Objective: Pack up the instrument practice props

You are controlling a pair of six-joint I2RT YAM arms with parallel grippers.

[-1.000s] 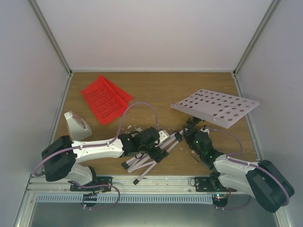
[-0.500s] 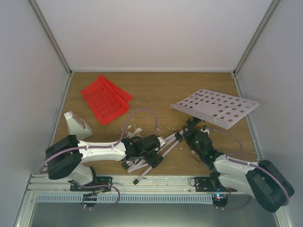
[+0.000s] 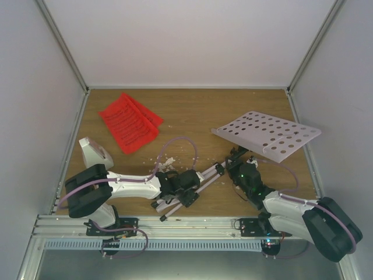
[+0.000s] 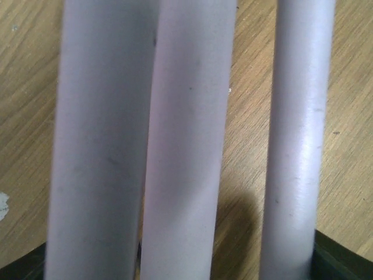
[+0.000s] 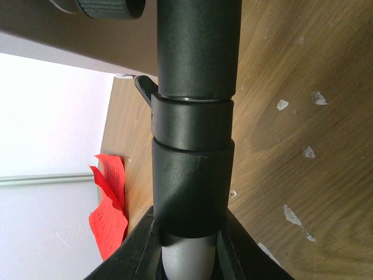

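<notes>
The music stand lies tipped over on the wooden table (image 3: 192,111).

Its silver tripod legs (image 3: 208,175) are folded into a bundle and lie flat near the front edge. In the left wrist view three legs run side by side, with a gap before the outermost one.

From the head of the legs, a black stem (image 5: 195,116) leads to the pale perforated plate (image 3: 274,137). The plate sits tilted, to the right of the legs and further back.

Left gripper (image 3: 187,192): over the middle of the legs, fingers spread wide on either side of all three. The bundle is not squeezed together. Whether the fingers touch the outer legs cannot be judged.

Right gripper (image 5: 187,256): clamped on the black stem, just beyond the head of the legs.

Red ribbed sheets (image 3: 129,122): overlapping, flat on the table, well apart from the legs, back and to the left.

White pyramid metronome (image 3: 94,153): left of the legs, nearer the front than the sheets.

Small white crumbs (image 3: 166,158): scattered just behind the legs.
</notes>
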